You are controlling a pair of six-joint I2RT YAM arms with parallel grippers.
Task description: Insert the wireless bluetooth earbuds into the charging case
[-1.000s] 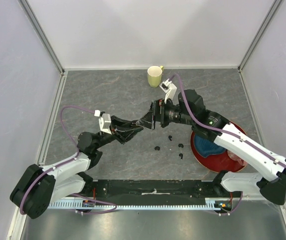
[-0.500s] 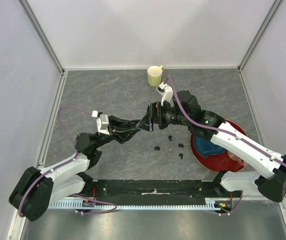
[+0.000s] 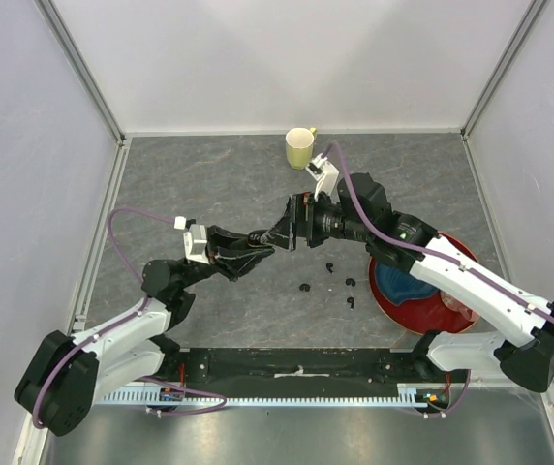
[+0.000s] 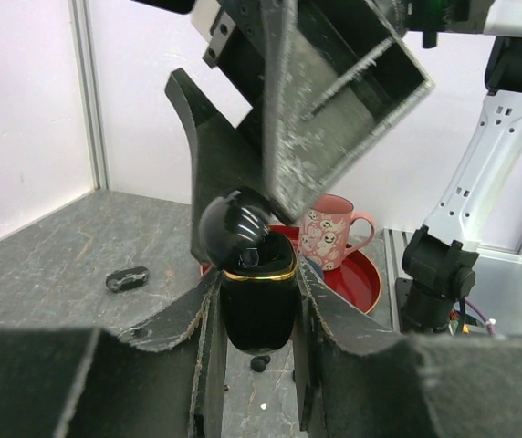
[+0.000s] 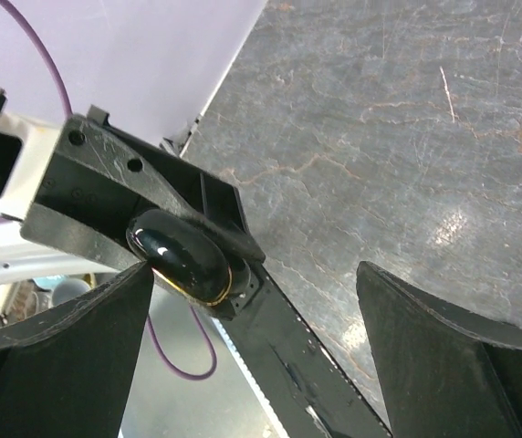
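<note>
The left fingers [image 4: 204, 319] are pressed onto the charging case [image 4: 258, 310], pinching its glossy black body from both sides and holding it off the bench [image 3: 209, 184]. The case's rounded lid is tilted back on its hinge, and what lies inside cannot be seen. The right fingers [image 3: 293, 223] are spread wide on either side of the case's top. One of them is just beside the lid, but I cannot tell whether it touches.

The two arms meet over the middle of the bench, well apart from every wall. Nearer the arm bases, four earbuds [image 3: 305, 287] lie loose and close together on the grey surface. To their right, a red plate [image 3: 422, 327] holds something blue and sits partly under the right arm. A yellow-green mug [image 3: 300, 147] stands near the far wall, just beyond the right wrist. White walls close the bench on three sides.
</note>
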